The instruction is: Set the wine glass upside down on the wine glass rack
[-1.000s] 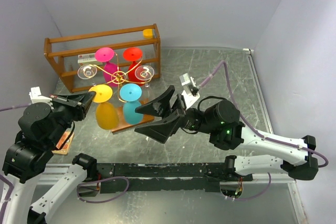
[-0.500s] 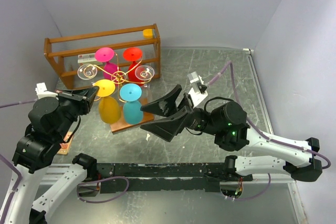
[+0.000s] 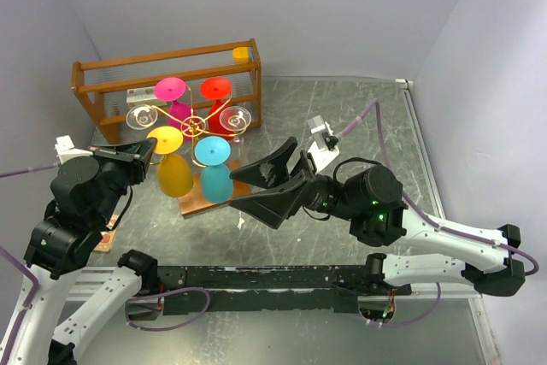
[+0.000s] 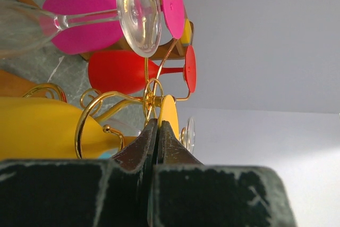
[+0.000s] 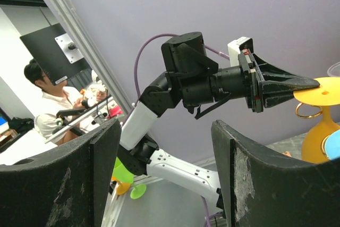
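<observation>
a: on the table, the right gripper (image 3: pixel 239 187) is hovering beside the wine glass rack (image 3: pixel 193 123), its fingers standing wide apart and carrying nothing. what is the other arm doing?

b: the left gripper (image 3: pixel 151 150) is pinching the foot (image 3: pixel 163 140) of the yellow wine glass (image 3: pixel 174 175), which is hanging bowl-down at the rack's near-left scroll arm (image 4: pixel 87 118). whether it is sitting fully in the curl, i cannot tell.

a: how is this best being handled?

b: likely by sliding it in level, missing the teal glass (image 3: pixel 215 181) just beside it, then letting go.
</observation>
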`<state>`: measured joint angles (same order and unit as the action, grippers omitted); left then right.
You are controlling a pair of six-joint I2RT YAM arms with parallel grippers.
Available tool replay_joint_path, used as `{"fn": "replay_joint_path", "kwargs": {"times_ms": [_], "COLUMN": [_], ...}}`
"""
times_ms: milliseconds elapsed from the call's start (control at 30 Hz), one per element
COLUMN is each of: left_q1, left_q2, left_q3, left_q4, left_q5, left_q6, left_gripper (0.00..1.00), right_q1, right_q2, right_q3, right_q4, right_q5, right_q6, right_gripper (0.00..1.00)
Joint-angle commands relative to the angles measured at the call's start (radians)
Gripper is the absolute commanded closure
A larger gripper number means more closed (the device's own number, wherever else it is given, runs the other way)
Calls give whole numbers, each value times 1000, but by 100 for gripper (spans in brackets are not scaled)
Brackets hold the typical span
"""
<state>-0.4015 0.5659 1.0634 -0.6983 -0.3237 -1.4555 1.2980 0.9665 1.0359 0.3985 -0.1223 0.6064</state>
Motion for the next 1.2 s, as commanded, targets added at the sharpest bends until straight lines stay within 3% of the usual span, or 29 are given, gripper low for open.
{"fn": "replay_joint_path", "kwargs": {"times_ms": [0, 367, 1167], "left_q1": [-8, -7, -8], "left_q2": [-14, -1, -45], "left_q3": [-8, -23, 4], "left_q4": [47, 73, -57], "left_q5": [-53, -65, -170], "left_q6": [2, -8, -24], "left_gripper": [93, 93, 93], "right_q1": [4, 4, 4], "right_q2": [1, 2, -23], "right_q3": [1, -16, -56], "right_q4": [17, 45, 64], "right_q5": [-2, -5, 0], "right_q6": [17, 33, 46], "right_gripper": [31, 32, 32]}}
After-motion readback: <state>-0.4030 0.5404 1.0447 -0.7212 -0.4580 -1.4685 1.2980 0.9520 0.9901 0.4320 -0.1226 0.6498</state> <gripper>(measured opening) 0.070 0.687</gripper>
